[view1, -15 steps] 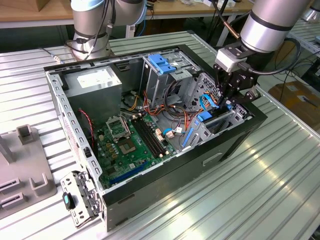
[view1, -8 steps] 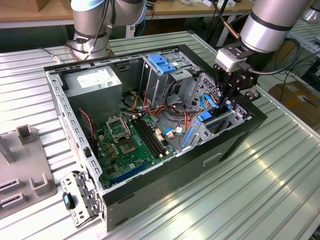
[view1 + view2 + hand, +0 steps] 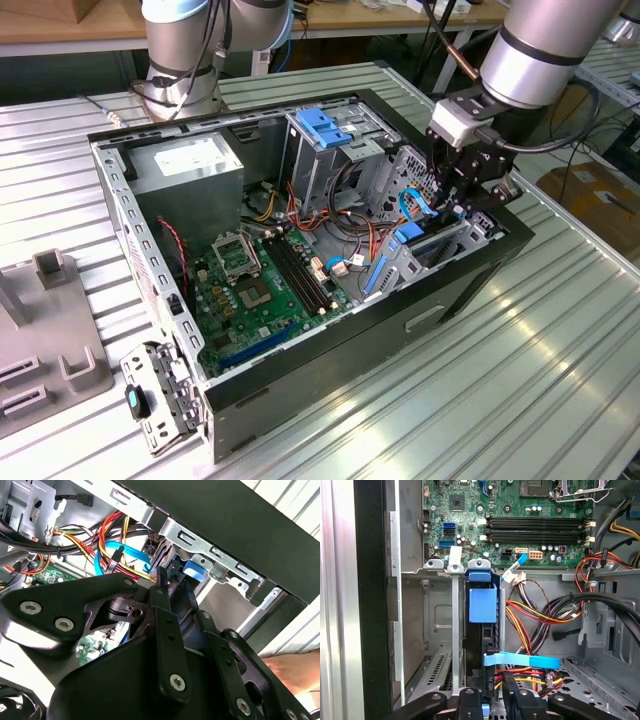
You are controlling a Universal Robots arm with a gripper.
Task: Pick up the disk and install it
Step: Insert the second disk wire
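At right of exterior view, gripper (image 3: 462, 195) hanging over drive bay of open black computer case (image 3: 400, 330). Dark hard drive in blue plastic carrier (image 3: 482, 630) sitting edge-on in bay slot; black fingers (image 3: 470, 705) pinching its near end. Step: seating disk. Next move seemingly needing straight push home.

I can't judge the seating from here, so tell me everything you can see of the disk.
The disk stands on edge in a slot of the grey metal drive cage, at the case's corner. In the first wrist view its dark body is framed by a bright blue plastic carrier with a blue end tab. The gripper is at its cable end, fingers on either side. A flat blue cable runs right beside it.
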